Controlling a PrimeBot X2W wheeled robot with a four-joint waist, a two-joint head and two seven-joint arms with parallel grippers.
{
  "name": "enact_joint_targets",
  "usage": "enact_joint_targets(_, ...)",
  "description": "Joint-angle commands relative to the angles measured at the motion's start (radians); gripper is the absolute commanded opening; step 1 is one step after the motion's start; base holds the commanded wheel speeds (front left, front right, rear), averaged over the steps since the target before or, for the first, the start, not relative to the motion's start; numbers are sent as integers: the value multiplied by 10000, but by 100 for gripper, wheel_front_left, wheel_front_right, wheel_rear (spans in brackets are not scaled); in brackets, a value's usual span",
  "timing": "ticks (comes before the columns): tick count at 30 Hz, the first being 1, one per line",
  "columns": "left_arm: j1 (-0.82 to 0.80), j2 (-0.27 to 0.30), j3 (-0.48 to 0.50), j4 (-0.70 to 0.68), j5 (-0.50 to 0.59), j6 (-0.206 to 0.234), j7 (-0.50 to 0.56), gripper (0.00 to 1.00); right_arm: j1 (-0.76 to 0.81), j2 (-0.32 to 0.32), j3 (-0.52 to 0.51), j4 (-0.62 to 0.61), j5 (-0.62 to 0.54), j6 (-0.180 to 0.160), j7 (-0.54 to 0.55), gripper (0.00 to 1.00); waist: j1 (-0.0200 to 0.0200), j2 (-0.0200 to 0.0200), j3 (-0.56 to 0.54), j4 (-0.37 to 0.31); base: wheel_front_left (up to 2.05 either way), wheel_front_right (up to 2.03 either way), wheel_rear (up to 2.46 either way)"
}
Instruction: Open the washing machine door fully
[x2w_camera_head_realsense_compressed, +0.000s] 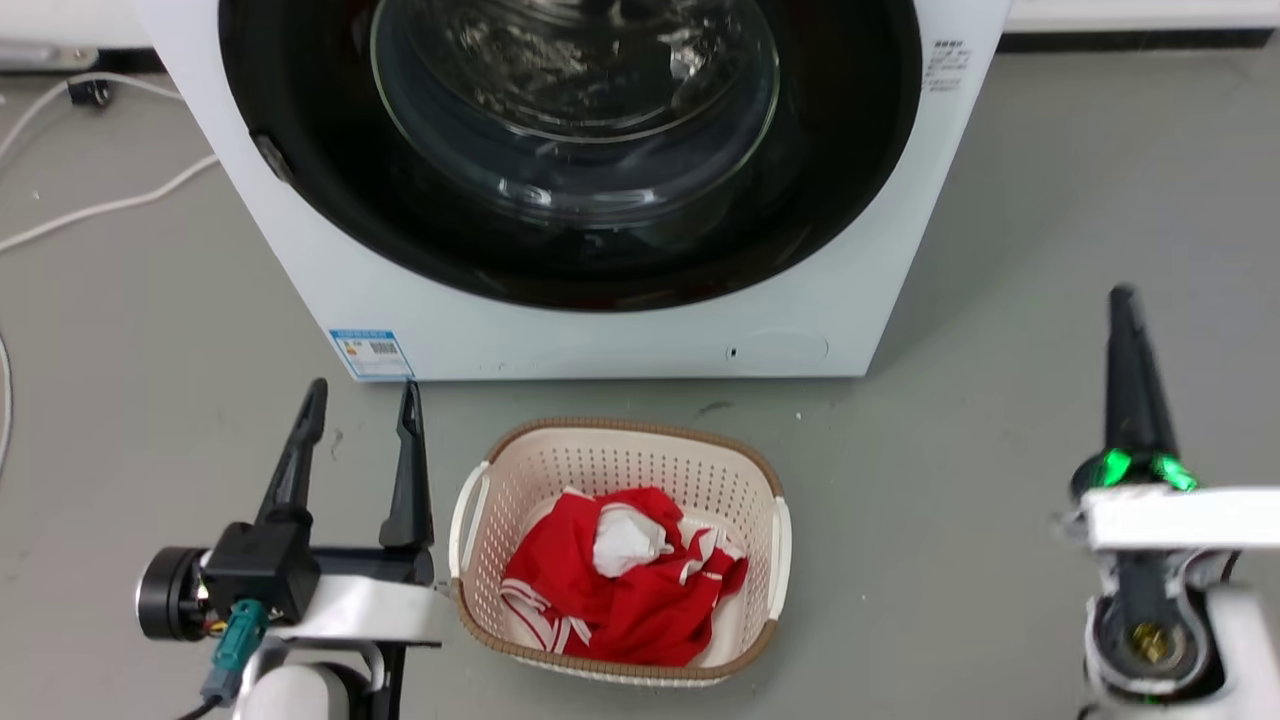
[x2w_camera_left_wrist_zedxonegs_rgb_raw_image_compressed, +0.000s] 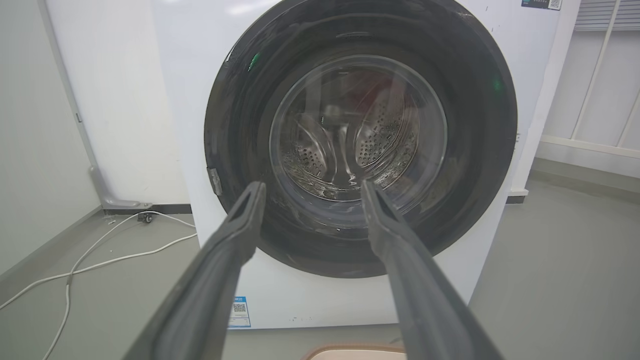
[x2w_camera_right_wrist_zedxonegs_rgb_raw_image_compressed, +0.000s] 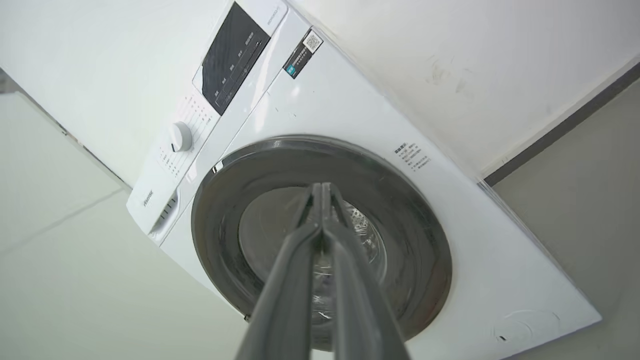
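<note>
The washing machine door (x2w_camera_head_realsense_compressed: 570, 150) is round, glossy black-rimmed with a bulging clear glass centre, and lies flush against the white machine front, closed. It also faces me in the left wrist view (x2w_camera_left_wrist_zedxonegs_rgb_raw_image_compressed: 360, 145) and sits tilted in the right wrist view (x2w_camera_right_wrist_zedxonegs_rgb_raw_image_compressed: 320, 235). My left gripper (x2w_camera_head_realsense_compressed: 360, 405) hangs open at the lower left, short of the machine, nothing between its fingers (x2w_camera_left_wrist_zedxonegs_rgb_raw_image_compressed: 235, 235). My right gripper (x2w_camera_head_realsense_compressed: 1125, 300) stands at the lower right with its fingers pressed together, shut on nothing, apart from the machine. In the right wrist view its fingertips (x2w_camera_right_wrist_zedxonegs_rgb_raw_image_compressed: 321, 189) overlap the door glass.
A cream perforated basket (x2w_camera_head_realsense_compressed: 770, 540) with a red and white garment (x2w_camera_head_realsense_compressed: 620, 580) sits on the grey floor just before the machine, between my arms. White cables (x2w_camera_head_realsense_compressed: 100, 205) trail at the left. A small round white cover (x2w_camera_head_realsense_compressed: 785, 347) is at the machine's lower right.
</note>
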Motion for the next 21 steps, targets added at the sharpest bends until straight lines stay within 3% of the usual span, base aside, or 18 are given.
enact_joint_targets(1, -250, -10, 19, -92, -48, 5, -25, 100, -512, 21, -155, 156, 1093, -3, -47, 0, -1, 0, 405, 18, 0, 0, 0)
enact_joint_targets(4, -508, -10, 48, -178, -86, 7, -25, 100, -1419, 16, -574, 589, 3163, -2, 71, 0, -1, 0, 779, 32, 0, 0, 0)
enact_joint_targets(9, -963, -10, 38, -328, -148, -23, -25, 100, -3087, 15, -1548, 1942, 5450, -2, 487, 0, -1, 0, 1282, 101, 0, 0, 0)
enact_joint_targets(15, -1410, -13, 57, -463, -173, -58, -25, 100, -5295, -374, -2167, 4013, 6992, -2, 1708, 0, -1, 0, 1871, 162, 0, 0, 0)
enact_joint_targets(21, -1795, -9, 10, -509, -242, -133, -25, 100, -7742, -1224, -1690, 6547, 7692, 0, 3467, 0, -1, 0, 2525, 256, 0, 0, 0)
